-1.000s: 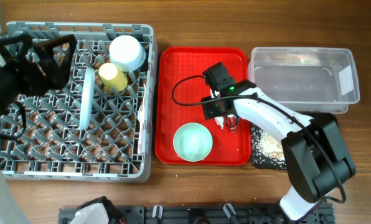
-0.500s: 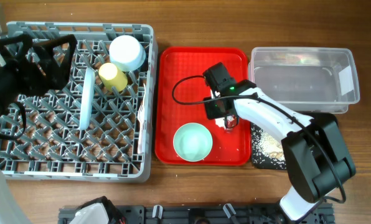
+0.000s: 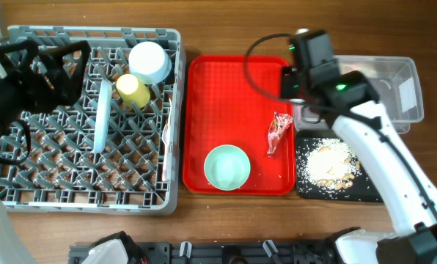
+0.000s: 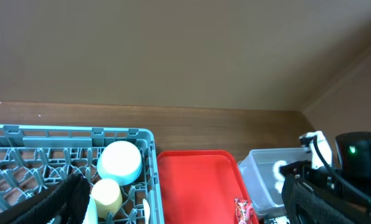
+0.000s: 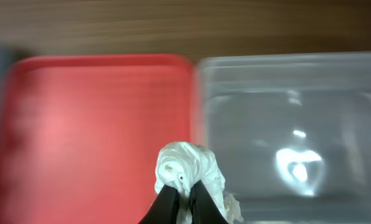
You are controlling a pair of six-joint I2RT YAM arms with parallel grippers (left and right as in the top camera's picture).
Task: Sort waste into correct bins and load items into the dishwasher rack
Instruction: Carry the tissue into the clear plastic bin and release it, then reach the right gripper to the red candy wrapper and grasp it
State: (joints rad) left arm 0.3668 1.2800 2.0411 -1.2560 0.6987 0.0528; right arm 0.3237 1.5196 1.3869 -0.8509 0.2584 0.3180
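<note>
One left gripper (image 3: 46, 64), upper left of the overhead view, above the corner of the dishwasher rack (image 3: 94, 34); jaws spread wide, nothing between them. One grey lattice rack, filling the left third of the wooden table (image 3: 226, 29). One pale blue plate (image 3: 101, 117), standing on edge between the pegs, just right of the rack's centre. One yellow cup (image 3: 133, 89), leaning among the pegs in the rack's upper right part. One pale blue small bowl (image 3: 149, 61), just above and right of the cup, touching it. One white utensil (image 3: 166, 150), lying along the rack's right wall; fork or spoon cannot be told. One red serving tray (image 3: 233, 88), centre frame, just beside the rack. One mint green bowl (image 3: 226, 167), upright and open side up, in the tray's lower half. One red snack wrapper (image 3: 278, 132), lying flat near the tray's right rim. One right gripper (image 5: 185, 202), over the upper right corner of the red tray at the clear tub's left edge; fingers pinched tight on a crumpled white tissue (image 5: 188, 165), which the wrist view shows raised over the line where tray and tub meet. One clear tub (image 3: 365, 61), upper right. One black tray (image 3: 314, 191), lower right, below the tub, bearing a heap of pale rice-like scraps (image 3: 328, 165).
</note>
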